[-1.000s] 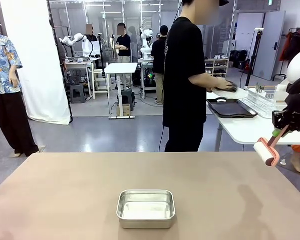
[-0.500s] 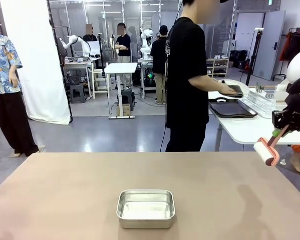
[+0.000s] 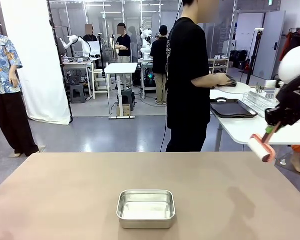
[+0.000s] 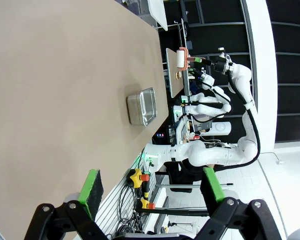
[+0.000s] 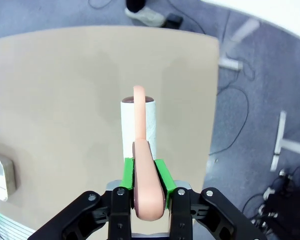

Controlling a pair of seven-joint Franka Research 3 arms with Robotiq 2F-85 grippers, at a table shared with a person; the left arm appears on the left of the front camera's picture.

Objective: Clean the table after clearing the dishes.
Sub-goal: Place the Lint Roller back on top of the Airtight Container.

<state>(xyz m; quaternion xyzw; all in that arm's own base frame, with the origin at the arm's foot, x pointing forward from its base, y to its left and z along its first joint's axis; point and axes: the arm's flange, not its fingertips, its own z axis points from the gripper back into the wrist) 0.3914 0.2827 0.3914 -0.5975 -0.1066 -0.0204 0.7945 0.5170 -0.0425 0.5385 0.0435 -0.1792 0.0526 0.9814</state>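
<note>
Steel pan [image 3: 145, 208] on table [image 3: 64, 190]

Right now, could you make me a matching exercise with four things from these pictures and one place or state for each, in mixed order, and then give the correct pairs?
Things:
1. steel pan
2. lint roller
3. left pincer
4. dark tray

Places or states:
A. on the white side table beside the person
B. open, holding nothing
C. held in the shut right pincer, above the table's right edge
D. resting on the tan table, near the front middle

Pairs: 1-D, 2-C, 3-B, 4-A
</note>
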